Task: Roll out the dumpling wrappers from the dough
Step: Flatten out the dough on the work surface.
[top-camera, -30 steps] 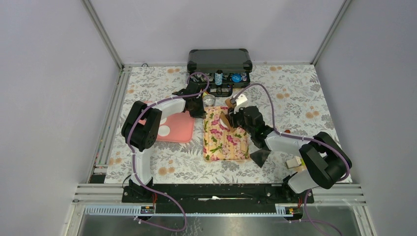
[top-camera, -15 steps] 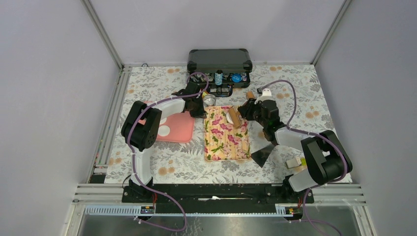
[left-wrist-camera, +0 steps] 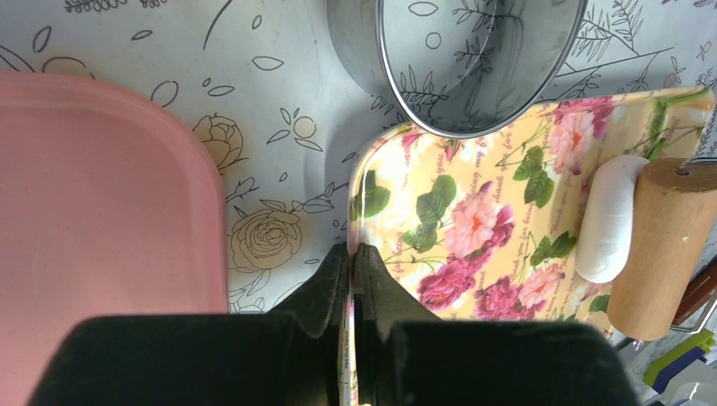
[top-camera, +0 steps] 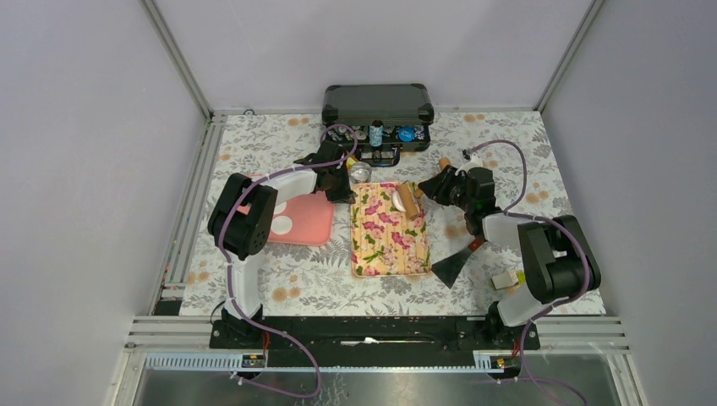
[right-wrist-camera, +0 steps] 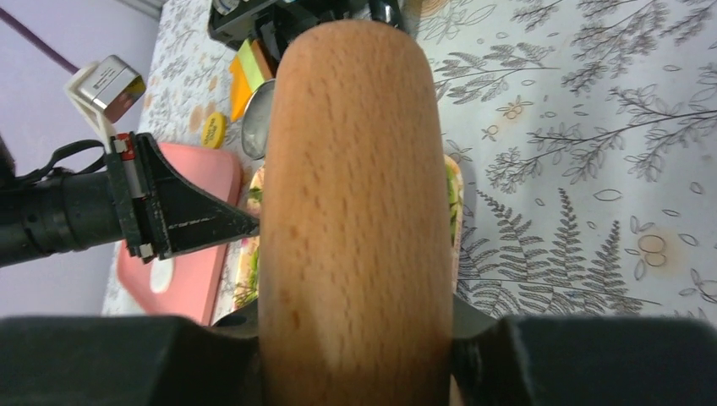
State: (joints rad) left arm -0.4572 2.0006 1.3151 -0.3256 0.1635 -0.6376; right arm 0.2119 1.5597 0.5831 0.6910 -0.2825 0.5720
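My left gripper (left-wrist-camera: 352,254) is shut on the left rim of the floral tray (left-wrist-camera: 473,211), near its far corner (top-camera: 345,193). A white lump of dough (left-wrist-camera: 610,218) lies at the far end of that tray, touching the wooden rolling pin (left-wrist-camera: 664,245). My right gripper (right-wrist-camera: 351,330) is shut on the rolling pin (right-wrist-camera: 351,194), which sits over the tray's far right corner (top-camera: 410,201). The pin hides the dough in the right wrist view. Two flat white rounds show on the pink tray (top-camera: 309,222).
A round silver tin (left-wrist-camera: 473,59) stands just beyond the floral tray. An open black case (top-camera: 377,106) with small items sits at the back. A dark scraper (top-camera: 452,266) and a small white-and-green block (top-camera: 506,279) lie to the right of the tray.
My right arm has swung right and back, carrying the rolling pin from the tray's far middle to its far right corner. The left gripper has stayed on the rim.
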